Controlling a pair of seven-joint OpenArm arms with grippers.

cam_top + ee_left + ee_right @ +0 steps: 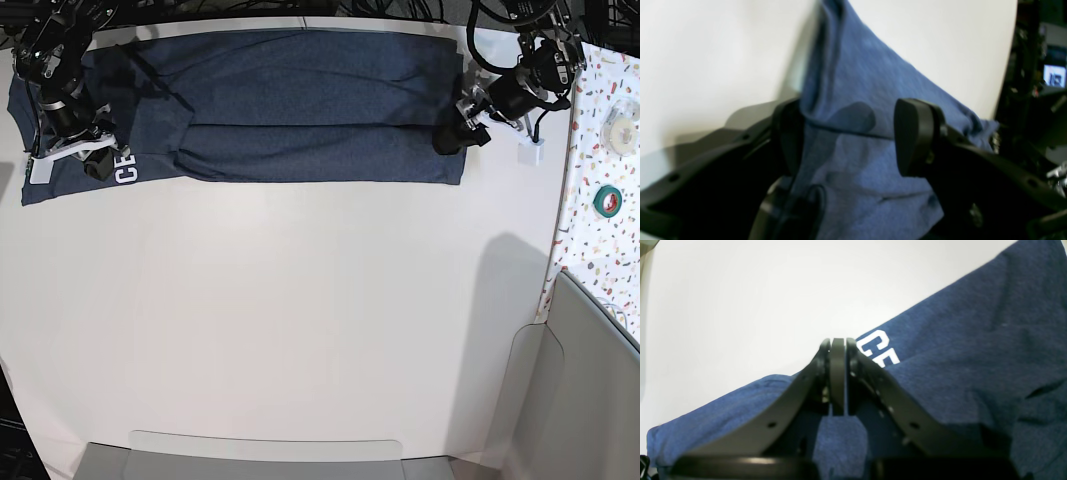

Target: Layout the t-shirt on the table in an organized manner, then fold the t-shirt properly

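Note:
The navy t-shirt [300,100] lies folded lengthwise in a long band along the far edge of the white table [300,320]. White letters [126,170] show at its left end. My left gripper [450,137] is at the band's right end. In the left wrist view it [851,136] is open, with the shirt [857,73] lying between its fingers [913,136]. My right gripper [97,168] is at the left end. In the right wrist view it [838,343] is shut over the shirt's [973,356] edge beside the letters [878,350]. I cannot tell whether it pinches cloth.
A speckled white strip [600,150] runs along the right side with a green tape roll [606,199] and a pale roll [625,113]. Grey bins stand at the front [260,455] and the right front [590,380].

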